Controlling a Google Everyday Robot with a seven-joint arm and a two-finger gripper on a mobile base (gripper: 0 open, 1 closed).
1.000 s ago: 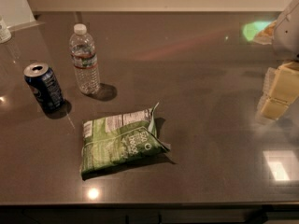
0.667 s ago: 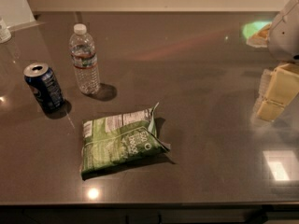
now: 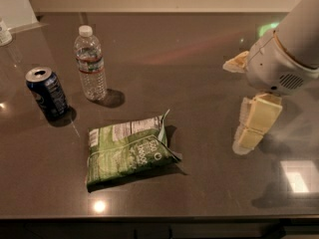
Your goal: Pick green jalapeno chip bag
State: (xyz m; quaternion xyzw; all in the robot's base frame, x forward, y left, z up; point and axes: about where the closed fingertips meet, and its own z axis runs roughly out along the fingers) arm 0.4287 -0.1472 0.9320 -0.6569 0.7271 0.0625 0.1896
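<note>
The gripper (image 3: pixel 238 106) hovers at 3 o'clock, jaws spread wide, well apart from the green jalapeno chip bag (image 3: pixel 128 151), which lies flat at 6 o'clock. A shallow pinch could slip off its puffy, crinkled skin or shove it sideways.

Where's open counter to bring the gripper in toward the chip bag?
Bare counter lies between the green jalapeno chip bag and the gripper at right, and behind the bag. Crowded left: soda can and water bottle.
</note>
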